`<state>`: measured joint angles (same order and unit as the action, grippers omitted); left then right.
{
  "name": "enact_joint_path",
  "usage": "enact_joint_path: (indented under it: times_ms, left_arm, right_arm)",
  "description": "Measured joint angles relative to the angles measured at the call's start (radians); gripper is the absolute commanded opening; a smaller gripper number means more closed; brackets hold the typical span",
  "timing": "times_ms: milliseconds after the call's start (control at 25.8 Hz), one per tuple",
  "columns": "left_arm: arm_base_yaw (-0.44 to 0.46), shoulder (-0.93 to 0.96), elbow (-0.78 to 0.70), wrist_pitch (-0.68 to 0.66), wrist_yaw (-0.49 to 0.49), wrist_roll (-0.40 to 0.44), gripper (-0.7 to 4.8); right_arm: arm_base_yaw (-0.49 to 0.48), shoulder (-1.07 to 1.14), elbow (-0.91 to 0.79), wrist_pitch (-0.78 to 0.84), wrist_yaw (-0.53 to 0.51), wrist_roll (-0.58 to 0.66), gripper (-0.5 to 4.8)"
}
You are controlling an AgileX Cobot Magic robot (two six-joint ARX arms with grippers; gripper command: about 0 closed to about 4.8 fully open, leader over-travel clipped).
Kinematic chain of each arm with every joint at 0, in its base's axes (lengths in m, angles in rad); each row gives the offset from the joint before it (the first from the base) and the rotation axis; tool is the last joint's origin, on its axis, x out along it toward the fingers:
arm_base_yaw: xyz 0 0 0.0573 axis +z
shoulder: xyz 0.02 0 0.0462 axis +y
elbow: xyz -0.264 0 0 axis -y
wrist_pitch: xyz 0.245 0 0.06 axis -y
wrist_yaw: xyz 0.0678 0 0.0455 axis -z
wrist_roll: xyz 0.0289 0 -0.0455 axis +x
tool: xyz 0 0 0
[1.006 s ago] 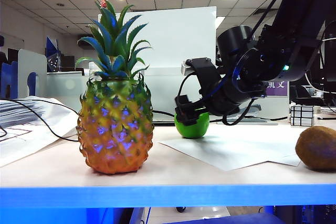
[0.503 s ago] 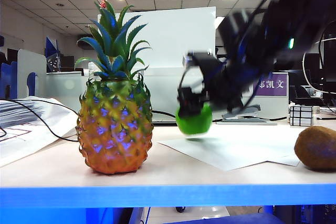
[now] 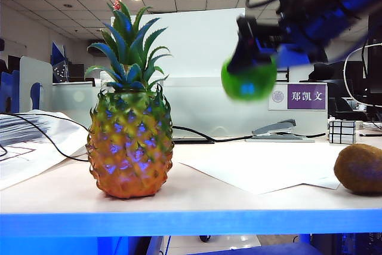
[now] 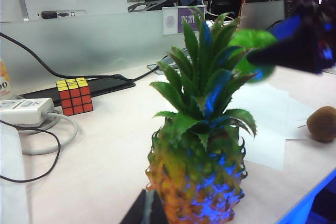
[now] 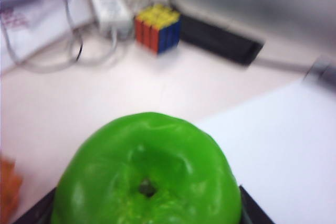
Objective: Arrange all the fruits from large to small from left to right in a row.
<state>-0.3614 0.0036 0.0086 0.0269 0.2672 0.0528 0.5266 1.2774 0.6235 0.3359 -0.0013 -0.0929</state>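
Item: apple (image 3: 249, 79), clamped in my right gripper (image 3: 250, 58), aloft, right of pineapple (image 3: 131, 141). Kiwi (image 3: 359, 169) farther right on table. Destination: between them. Left gripper (image 4: 148, 209) beside pineapple; shut, empty.
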Motion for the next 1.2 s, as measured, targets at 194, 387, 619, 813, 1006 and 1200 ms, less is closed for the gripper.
enact_joint_path:
  times_ms: [194,387,619,813,1006,1200]
  left_arm:
    - [0.0,0.0,0.0,0.002,0.002,-0.001,-0.05]
    - [0.0,0.0,0.0,0.003,0.002,0.0,-0.05]
    - [0.0,0.0,0.0,0.006,0.002,0.0,-0.05]
    - [0.0,0.0,0.0,0.006,0.002,0.0,-0.05]
    - [0.0,0.0,0.0,0.007,0.005,-0.001,-0.06]
    - [0.0,0.0,0.0,0.006,0.005,0.0,-0.05]
  right_arm:
    - [0.124,0.011,-0.005,-0.161,0.071,0.01,-0.05]
    - [0.225,0.012,-0.005,-0.284,0.169,0.019,-0.05]
    - [0.256,0.022,-0.025,-0.3,0.2,0.063,-0.05]
    - [0.252,0.023,-0.11,-0.225,0.21,0.118,-0.05]
    - [0.252,0.023,-0.13,-0.175,0.211,0.137,-0.05]
    - [0.252,0.021,-0.183,-0.089,0.233,0.177,0.06]
